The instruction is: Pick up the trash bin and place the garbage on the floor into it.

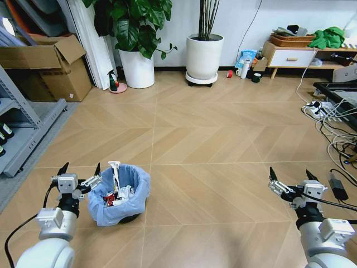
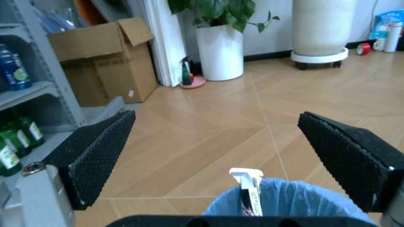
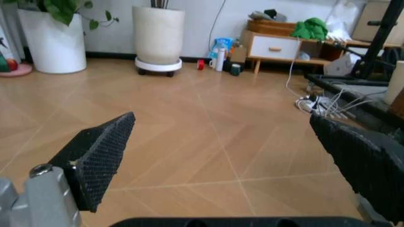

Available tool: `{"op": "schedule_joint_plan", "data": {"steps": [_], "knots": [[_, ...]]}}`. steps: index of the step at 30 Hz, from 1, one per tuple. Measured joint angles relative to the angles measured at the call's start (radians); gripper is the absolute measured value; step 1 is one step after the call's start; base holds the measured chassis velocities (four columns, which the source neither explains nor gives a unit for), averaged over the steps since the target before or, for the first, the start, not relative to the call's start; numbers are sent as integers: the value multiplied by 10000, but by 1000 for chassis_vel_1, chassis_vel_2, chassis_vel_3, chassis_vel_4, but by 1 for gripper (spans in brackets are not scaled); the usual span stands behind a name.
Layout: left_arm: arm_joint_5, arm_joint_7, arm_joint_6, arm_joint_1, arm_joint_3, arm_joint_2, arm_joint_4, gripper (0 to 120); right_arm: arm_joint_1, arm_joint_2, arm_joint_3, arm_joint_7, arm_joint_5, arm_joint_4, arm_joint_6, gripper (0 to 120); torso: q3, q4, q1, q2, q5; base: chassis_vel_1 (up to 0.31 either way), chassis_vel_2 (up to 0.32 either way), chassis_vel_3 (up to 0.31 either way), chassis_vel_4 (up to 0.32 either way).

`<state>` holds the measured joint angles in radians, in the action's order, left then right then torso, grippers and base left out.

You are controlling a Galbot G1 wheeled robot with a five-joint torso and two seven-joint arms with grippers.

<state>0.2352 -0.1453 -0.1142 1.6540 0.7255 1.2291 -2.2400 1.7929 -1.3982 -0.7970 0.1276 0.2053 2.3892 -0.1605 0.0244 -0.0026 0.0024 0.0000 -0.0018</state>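
Apparently done collecting, the left end effector [image 1: 81,172] hovers wide open beside the trash bin [image 1: 119,195] holding garbage [image 1: 116,190], while the right end effector [image 1: 290,180] waits wide open over bare floor [image 1: 212,145].

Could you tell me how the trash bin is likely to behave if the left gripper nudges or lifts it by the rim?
The bin looks small and lightly filled, so it would probably slide or tip easily. Its crinkly blue liner folds loosely over the rim and may slip under the open left gripper. A tall wrapper sticking up could fall out if it tilts.

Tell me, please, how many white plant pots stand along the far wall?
2: one pot beside the cardboard box, another pot on a wheeled base toward the cabinet. None seems hidden.
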Motion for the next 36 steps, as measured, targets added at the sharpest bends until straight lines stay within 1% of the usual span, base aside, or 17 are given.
{"op": "schedule_joint_plan", "data": {"steps": [3, 6, 7, 10, 19, 21, 22, 25, 27, 28, 29, 30, 36], "knots": [[-68, -47, -41, 147, 63, 182, -188, 100, 41, -126, 25, 2, -90, 118, 56, 100, 0, 1, 0, 0, -2, 0, 0, 0, 0], [-115, -107, -52, 366, 209, 501, -508, 100, 180, -371, 160, -43, -428, 258, 308, 100, 0, 1, 0, 0, -1, 0, 0, 0, 0], [-115, -107, -52, 366, 209, 501, -508, 100, 180, -371, 160, -43, -428, 258, 308, 100, 0, 1, 0, 0, -1, 0, 0, 0, 0], [-99, -88, -41, 656, 575, 831, -929, 100, 481, -740, 384, -246, -851, 532, 794, 100, 0, 0, 0, 0, -2, 0, 0, 0, 0], [-63, 188, 90, 1138, 900, 1240, -1294, 100, 534, -767, 282, -319, -974, 651, 1011, 100, 0, 0, 0, 0, -1, 0, 0, 0, 0], [112, 429, 96, 1341, 975, 1371, -1433, 100, 668, -773, 307, -367, -979, 766, 1047, 100, 0, 1, 0, 0, -1, 0, 0, 0, 0], [112, 429, 96, 1341, 975, 1371, -1433, 100, 668, -773, 307, -367, -979, 766, 1047, 100, 0, 1, 0, 0, -1, 0, 0, 0, 0], [688, 922, -32, 1475, 1025, 1315, -1582, 100, 804, -627, 469, -383, -857, 980, 1000, 100, 0, 1, 0, 0, -1, 0, 0, 0, 0], [791, 1031, -64, 1487, 1035, 1277, -1594, 100, 815, -585, 485, -385, -815, 1020, 971, 100, 0, 0, 0, 0, 0, 0, 0, 0, 0], [976, 1319, -139, 1528, 1079, 1169, -1616, 100, 832, -491, 502, -388, -729, 1096, 905, 100, 0, 0, 0, 0, -3, 0, 0, 0, 0], [976, 1319, -139, 1528, 1079, 1169, -1616, 100, 832, -491, 502, -388, -729, 1096, 905, 100, 0, 0, 0, 0, -3, 0, 0, 0, 0], [1106, 1651, -227, 1623, 1124, 1034, -1623, 100, 843, -372, 516, -389, -645, 1119, 849, 100, 0, 0, 0, 0, -1, 0, 0, 0, 0], [1072, 1815, -349, 1763, 1109, 913, -1568, 100, 816, -262, 529, -361, -663, 1046, 844, 100, 0, 0, 0, 0, -2, 0, 0, 0, 0]]}}
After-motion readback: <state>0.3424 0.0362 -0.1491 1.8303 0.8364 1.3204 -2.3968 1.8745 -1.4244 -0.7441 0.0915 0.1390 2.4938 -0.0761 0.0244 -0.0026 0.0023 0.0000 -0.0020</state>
